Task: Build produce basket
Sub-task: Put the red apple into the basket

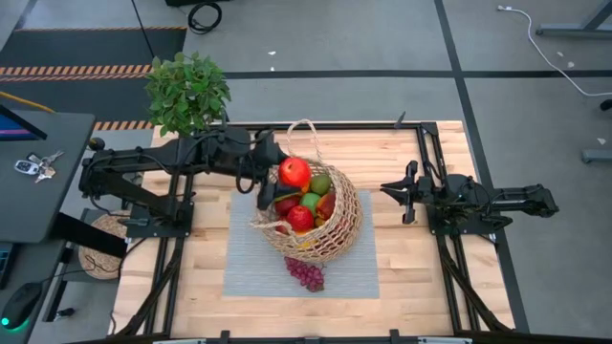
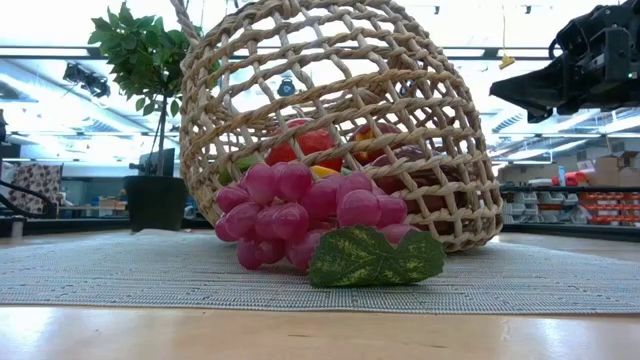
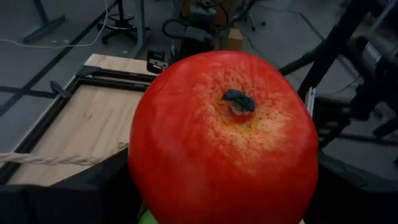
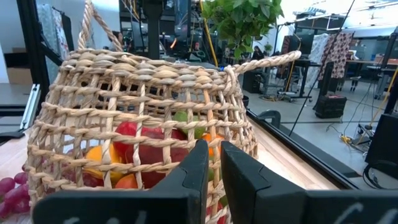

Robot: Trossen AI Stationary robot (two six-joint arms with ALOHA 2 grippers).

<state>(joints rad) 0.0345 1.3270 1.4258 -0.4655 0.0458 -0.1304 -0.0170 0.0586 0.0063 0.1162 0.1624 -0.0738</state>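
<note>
Grapes (image 2: 300,215) sit outside the basket (image 1: 346,225), at its 6 o'clock (tipped, so fruit goes in easily). Left gripper (image 1: 271,172) clamps an apple (image 1: 295,172) over the rim; right gripper (image 1: 400,191) waits closed at 3 o'clock.

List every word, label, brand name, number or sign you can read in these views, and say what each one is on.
None can be read. No lettering shows on the basket, the red apple or the grapes. Bins on shelves behind the table in the low view may carry labels, but they are too small to read.
</note>
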